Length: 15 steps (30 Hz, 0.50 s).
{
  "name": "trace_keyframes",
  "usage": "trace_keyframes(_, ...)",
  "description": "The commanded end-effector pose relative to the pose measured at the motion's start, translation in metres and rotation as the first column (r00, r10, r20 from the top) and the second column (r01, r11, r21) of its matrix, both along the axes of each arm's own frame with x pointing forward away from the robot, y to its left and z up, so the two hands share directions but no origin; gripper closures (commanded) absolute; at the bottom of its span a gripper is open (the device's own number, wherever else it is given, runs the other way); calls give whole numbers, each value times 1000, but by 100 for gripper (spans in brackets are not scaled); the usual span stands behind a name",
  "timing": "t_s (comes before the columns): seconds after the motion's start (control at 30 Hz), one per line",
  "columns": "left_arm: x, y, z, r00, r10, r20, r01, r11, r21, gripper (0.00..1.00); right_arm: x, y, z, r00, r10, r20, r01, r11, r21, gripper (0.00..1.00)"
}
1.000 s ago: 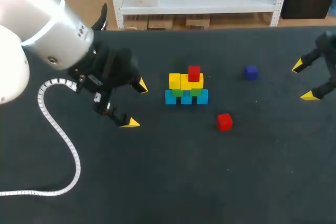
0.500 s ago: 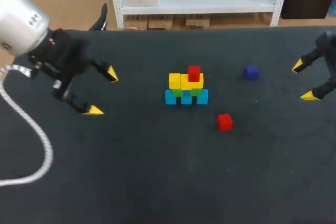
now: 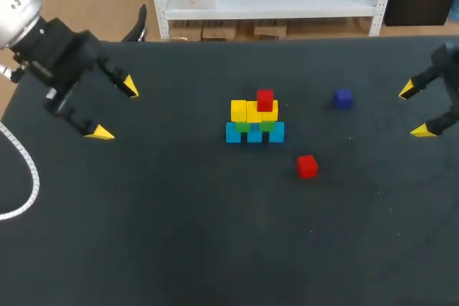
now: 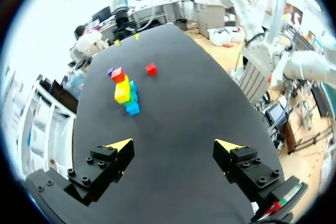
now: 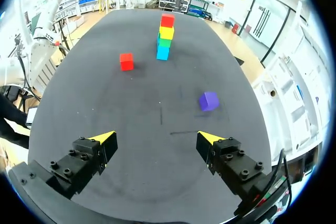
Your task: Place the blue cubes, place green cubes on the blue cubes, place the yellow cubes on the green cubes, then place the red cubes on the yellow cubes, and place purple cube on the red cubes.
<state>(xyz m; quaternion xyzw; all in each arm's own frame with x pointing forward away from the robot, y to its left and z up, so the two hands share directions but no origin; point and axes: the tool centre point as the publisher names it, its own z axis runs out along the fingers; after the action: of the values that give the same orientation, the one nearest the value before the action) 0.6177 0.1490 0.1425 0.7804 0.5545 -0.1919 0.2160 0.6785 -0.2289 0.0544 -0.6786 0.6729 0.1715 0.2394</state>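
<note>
Evidently the next piece is the small, hard-edged loose red cube [image 3: 307, 166]. It lies flat on the dark table [image 3: 215, 249], just in front of the stepped stack of blue, green and yellow cubes [image 3: 254, 121] and well apart from both arms. Another red cube [image 3: 265, 99] tops the stack, and a small purple cube [image 3: 343, 98] sits to its right.

The left gripper [image 3: 115, 109] and right gripper [image 3: 414, 110] both hang spread wide and empty near opposite table edges.

The cube looks light, rigid and smooth-faced. I would pinch two opposite upright faces squarely at mid-height, so it cannot twist. I would then release it gently, since the stack seems easy to topple.
</note>
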Motion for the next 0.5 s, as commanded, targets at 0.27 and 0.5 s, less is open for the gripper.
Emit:
trace_keyframes(0.27, 5, 1, -3, 1000, 2, -11, -2, 1000, -1, 0, -51, 53, 15, 995, 95, 25, -95, 995, -27, 0)
trace_keyframes(0.5, 5, 1, -3, 1000, 2, -11, -2, 1000, -1, 0, -89, 120, 4, 991, 136, 6, -136, 991, 0, 0)
